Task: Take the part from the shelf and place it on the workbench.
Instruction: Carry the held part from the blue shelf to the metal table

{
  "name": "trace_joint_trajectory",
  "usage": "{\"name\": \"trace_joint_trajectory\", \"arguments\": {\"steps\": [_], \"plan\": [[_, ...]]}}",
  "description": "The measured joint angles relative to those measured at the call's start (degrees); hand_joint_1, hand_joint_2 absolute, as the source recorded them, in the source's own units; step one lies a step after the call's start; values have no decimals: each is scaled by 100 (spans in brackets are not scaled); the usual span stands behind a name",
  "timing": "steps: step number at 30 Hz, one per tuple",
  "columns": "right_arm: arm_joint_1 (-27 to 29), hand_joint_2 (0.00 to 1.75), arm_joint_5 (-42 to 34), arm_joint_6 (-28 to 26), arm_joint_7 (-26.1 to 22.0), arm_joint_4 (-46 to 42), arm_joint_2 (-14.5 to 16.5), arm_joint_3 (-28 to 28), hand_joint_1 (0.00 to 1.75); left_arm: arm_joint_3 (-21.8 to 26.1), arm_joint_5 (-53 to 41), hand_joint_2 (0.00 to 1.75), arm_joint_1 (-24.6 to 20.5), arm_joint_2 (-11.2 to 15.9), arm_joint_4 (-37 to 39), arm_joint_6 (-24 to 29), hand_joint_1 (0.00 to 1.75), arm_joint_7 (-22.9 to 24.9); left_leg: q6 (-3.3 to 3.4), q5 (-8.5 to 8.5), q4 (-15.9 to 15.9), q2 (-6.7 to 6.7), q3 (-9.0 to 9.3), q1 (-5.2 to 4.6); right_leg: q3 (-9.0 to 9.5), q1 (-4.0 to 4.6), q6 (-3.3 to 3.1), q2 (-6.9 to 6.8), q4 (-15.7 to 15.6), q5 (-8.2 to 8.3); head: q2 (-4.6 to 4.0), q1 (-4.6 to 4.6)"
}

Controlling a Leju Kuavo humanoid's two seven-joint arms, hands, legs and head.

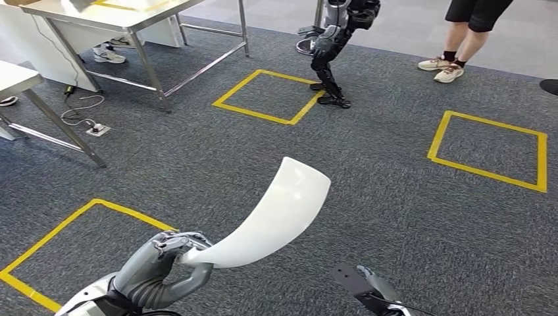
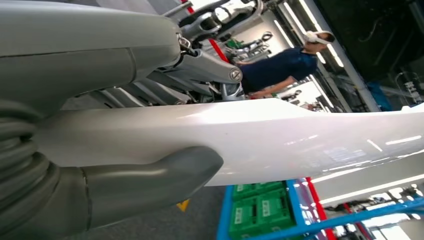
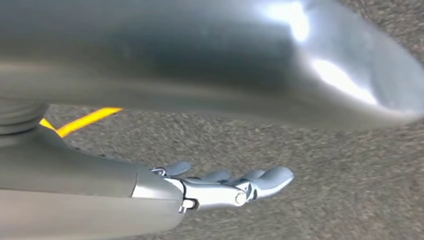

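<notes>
My left hand (image 1: 172, 255) gripped the white curved part (image 1: 276, 214) by one end, holding it up over the grey carpet (image 1: 368, 171). My right hand (image 3: 225, 185) hung empty, fingers extended.

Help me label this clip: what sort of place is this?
Probably a robot test lab or workshop: yellow taped squares on grey carpet, steel workbenches, another humanoid robot standing nearby, and blue racks of green crates.

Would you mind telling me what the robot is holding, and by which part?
The left hand grips the curved white part at its narrow near end; the right hand holds nothing.
</notes>
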Motion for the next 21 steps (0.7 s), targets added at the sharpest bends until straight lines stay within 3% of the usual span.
{"name": "trace_joint_trajectory", "arguments": {"steps": [2, 4, 5, 7, 9, 10, 11, 13, 15, 18, 20, 21], "plan": [[-14, 0, 14, 5, 1, 0, 1, 0, 0, 59, 0, 175, 18, 7, -16, 63, 175, -4, -78, 15, -15, -61, -24, 8, -1, 12, -83, -43, -25, -3, -1, -1], [-39, 0, 28, 13, 1, 0, -1, -1, 0, 120, 1, 175, 44, 21, -40, 133, 175, -14, -143, -67, 94, 31, -71, 11, 7, 8, -164, -113, -55, 20, -1, -7], [-48, 0, 32, 16, 1, 0, -2, -2, 0, 148, 2, 175, 52, 28, -53, 165, 175, -19, -170, -198, 299, 135, -161, 9, 10, 3, -195, -154, -71, 29, -1, -12], [-45, 0, 35, 21, 3, 1, -5, -1, 0, 196, 7, 175, 71, 36, -69, 216, 175, -25, -208, -578, 1012, 335, -493, 9, 9, 17, -231, -246, -75, 25, -1, -22], [-33, 0, 38, 28, 6, 2, -7, 0, 0, 245, 13, 175, 105, 45, -73, 259, 175, -27, -218, -755, 1564, 385, -760, 15, 10, 33, -246, -352, -73, 13, -1, -22], [-32, 0, 40, 30, 6, 2, -8, 0, 0, 266, 15, 175, 120, 52, -77, 274, 175, -27, -210, -679, 1547, 396, -751, 16, 16, 39, -248, -401, -72, 8, -1, -22], [-34, 0, 43, 30, 5, 2, -9, 0, 0, 281, 18, 175, 132, 58, -85, 286, 175, -27, -193, -507, 1302, 418, -626, 13, 28, 44, -246, -446, -72, 0, -1, -22], [-42, 0, 46, 29, 1, 2, -9, 0, 0, 309, 26, 175, 142, 65, -113, 295, 175, -28, -129, -147, 503, 578, -217, -15, 61, 64, -221, -524, -67, -25, 0, -22], [-48, 0, 48, 29, 0, 2, -9, 0, 0, 334, 34, 175, 150, 68, -144, 302, 175, -29, -50, -23, 39, 701, -1, -55, 80, 85, -171, -587, -63, -46, 0, -20], [-59, 0, 48, 29, -1, 1, -10, 2, 0, 359, 40, 175, 184, 74, -177, 314, 175, -30, 50, -6, -38, 598, 1, -61, 109, 84, -75, -655, -72, -69, -1, -19], [-66, 0, 48, 27, -3, 0, -11, 5, 0, 367, 43, 175, 188, 73, -198, 320, 175, -32, 113, 29, -81, 514, 23, -26, 26, 73, -14, -494, 158, -228, -1, -16], [-60, 0, 45, 26, -4, 1, -14, 6, 0, 368, 45, 175, 190, 72, -207, 324, 175, -33, 135, 39, -88, 475, 30, -9, -113, 59, 7, -376, 455, -389, -1, -15]]}}
